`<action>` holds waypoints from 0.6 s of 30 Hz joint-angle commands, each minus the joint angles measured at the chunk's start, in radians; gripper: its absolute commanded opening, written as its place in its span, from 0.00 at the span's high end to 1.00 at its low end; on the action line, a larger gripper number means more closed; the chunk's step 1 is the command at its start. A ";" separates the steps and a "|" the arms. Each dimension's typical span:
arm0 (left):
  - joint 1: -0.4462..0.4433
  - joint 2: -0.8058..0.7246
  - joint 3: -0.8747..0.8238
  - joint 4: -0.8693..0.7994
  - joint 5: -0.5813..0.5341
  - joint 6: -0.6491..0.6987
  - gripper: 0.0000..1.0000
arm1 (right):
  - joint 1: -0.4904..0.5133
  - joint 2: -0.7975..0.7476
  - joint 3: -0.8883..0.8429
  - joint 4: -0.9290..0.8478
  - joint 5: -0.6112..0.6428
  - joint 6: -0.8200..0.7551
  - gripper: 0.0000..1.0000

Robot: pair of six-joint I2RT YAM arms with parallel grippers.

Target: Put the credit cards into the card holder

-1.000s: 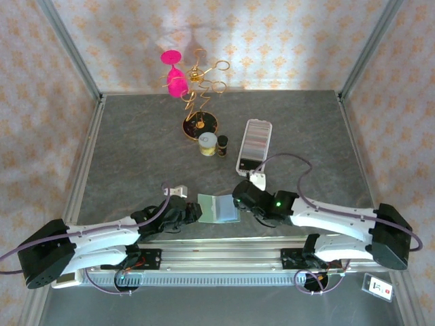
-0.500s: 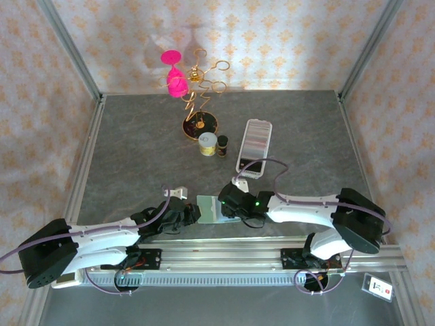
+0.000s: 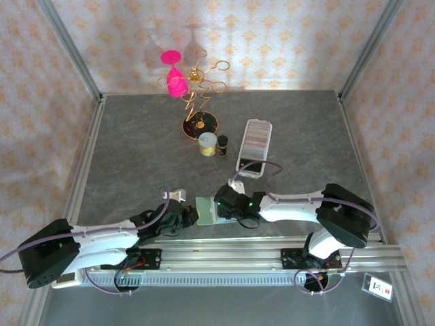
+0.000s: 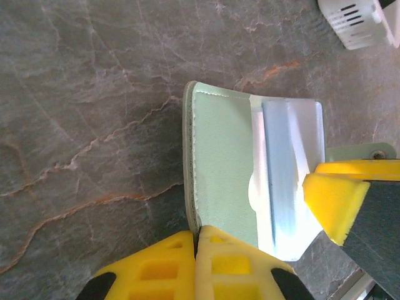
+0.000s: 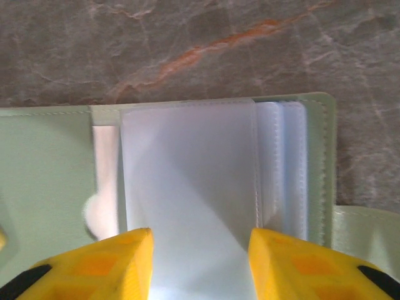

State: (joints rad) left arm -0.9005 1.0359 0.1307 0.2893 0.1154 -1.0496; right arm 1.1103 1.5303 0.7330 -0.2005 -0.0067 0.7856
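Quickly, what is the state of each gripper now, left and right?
Left gripper: closed, pinching the edge of the card holder.
Right gripper: open, jaws apart over the clear pockets.

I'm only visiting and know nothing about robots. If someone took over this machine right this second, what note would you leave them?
Left gripper: shut on one edge of the card holder, which lies open.
Right gripper: open, fingers astride the holder's clear sleeves, nothing held.
Credit cards: packed in the long clear tray, farther back on the right.
Done: holder opened and steadied; no card visibly in it.
Left: take cards from the tray and slide them into the sleeves.
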 commanded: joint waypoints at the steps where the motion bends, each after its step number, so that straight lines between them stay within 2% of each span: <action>1: 0.006 0.032 -0.015 0.034 0.012 0.001 0.99 | 0.013 0.035 -0.008 0.027 -0.046 0.023 0.54; 6: 0.007 0.063 -0.028 0.079 0.023 -0.006 1.00 | 0.014 0.028 -0.015 0.114 -0.098 0.039 0.54; 18: 0.007 0.061 -0.034 0.071 0.017 -0.004 1.00 | 0.014 0.026 -0.043 0.275 -0.161 0.095 0.54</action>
State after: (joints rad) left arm -0.9005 1.0954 0.1139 0.3573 0.1230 -1.0504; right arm 1.1168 1.5440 0.7040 0.0181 -0.1505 0.8532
